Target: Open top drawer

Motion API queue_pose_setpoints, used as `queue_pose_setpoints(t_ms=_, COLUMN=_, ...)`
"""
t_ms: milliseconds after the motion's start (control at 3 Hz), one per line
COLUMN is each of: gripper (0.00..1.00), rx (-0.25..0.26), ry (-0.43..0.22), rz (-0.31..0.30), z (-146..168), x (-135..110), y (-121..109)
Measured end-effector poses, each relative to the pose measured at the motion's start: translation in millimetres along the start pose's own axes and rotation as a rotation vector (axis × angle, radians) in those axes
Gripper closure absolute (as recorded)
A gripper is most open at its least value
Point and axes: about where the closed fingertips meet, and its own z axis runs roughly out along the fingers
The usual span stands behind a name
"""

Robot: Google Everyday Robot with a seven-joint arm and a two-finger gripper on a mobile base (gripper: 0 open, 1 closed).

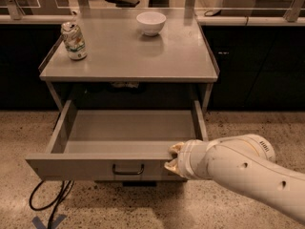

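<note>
Your white arm [238, 168] comes in from the lower right, sloping up-left. Its pincer [172, 157] sits at the front rim of the top drawer [71, 166]; it is apart. The grey drawer stretches left of the pincer, pulled well out from under the bench [128, 51], with its dark handle [127, 169] just left of the pincer.
</note>
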Motion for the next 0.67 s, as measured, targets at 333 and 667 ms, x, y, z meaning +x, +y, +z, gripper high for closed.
queue_pose_setpoints(t_ms=333, gripper=0.34, rx=0.000, ry=0.000, rz=0.000, z=0.0, x=0.0, y=0.0)
queue_pose_setpoints(t_ms=667, gripper=0.11, rx=0.000, ry=0.000, rz=0.000, z=0.0, x=0.0, y=0.0)
